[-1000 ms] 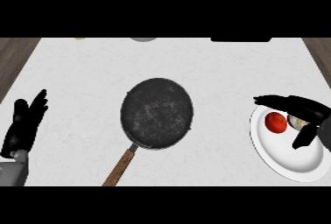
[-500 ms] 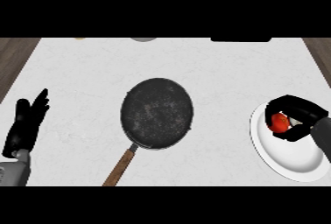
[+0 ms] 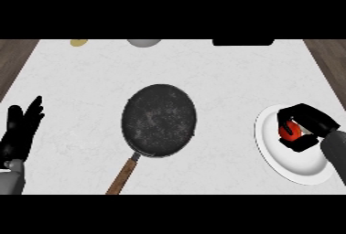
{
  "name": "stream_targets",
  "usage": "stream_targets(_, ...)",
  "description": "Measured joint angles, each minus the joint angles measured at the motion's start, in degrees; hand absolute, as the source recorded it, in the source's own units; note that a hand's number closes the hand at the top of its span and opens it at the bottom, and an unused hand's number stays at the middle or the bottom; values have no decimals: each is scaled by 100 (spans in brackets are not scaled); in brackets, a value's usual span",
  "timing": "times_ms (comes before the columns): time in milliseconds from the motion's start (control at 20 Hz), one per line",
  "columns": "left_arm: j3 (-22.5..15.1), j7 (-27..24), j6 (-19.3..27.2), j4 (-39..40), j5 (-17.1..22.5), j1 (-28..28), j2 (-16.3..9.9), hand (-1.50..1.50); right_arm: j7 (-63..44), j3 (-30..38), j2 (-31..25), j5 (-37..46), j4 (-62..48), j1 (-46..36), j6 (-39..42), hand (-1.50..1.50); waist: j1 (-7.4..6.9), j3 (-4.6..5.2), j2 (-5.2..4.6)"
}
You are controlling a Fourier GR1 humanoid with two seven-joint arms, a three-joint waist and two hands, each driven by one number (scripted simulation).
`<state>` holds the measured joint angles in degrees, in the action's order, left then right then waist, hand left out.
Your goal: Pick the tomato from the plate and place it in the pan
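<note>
Nearest the lower edge, the pan's brown wooden handle (image 3: 122, 175) runs up and to the right to meet the pan (image 3: 159, 120), a dark round skillet with a speckled grey-black inside, lying at the middle of the white counter (image 3: 223, 77). Nothing lies in the pan.

At the left edge the left hand (image 3: 20, 135) rests with its fingers straight and pointing up, holding nothing, well apart from the pan.

At the right, the white plate (image 3: 294, 167) sits close to the counter's right edge. Over its upper part the right hand (image 3: 307, 125) comes in from the grey forearm at the lower right and curls round the tomato (image 3: 289, 130). The fingers arch over the tomato's top and far side while the thumb (image 3: 300, 144) closes in below it, so the tomato is gripped between them. Only a slice of the tomato shows through the gap: a smooth, bright red, rounded surface. Whether it is lifted clear of the plate or touching it cannot be told. The tomato is over the plate, well apart from the pan.

Farthest off, along the counter's back edge, are a small yellowish object (image 3: 79, 42), a pale grey rounded object (image 3: 143, 42) and a black block (image 3: 243, 41), each partly cut off.
</note>
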<state>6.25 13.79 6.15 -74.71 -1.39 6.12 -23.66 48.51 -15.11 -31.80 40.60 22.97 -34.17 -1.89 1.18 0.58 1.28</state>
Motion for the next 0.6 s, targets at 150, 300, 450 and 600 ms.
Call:
stream_targets(150,91,4,47,41,0,-121,-48,0,-978,183,31,-74,5,202,-372,150,171,67,117)
stream_targets(300,134,14,59,47,9,-197,-65,0,-1758,307,166,-132,275,326,-768,150,308,68,160)
stream_targets(450,155,9,81,63,1,-268,-60,0,-2224,421,400,-211,810,368,-1287,150,416,36,166)
stream_targets(600,186,-6,101,60,3,-362,-58,0,-2536,463,730,-311,1473,447,-1641,150,470,17,182)
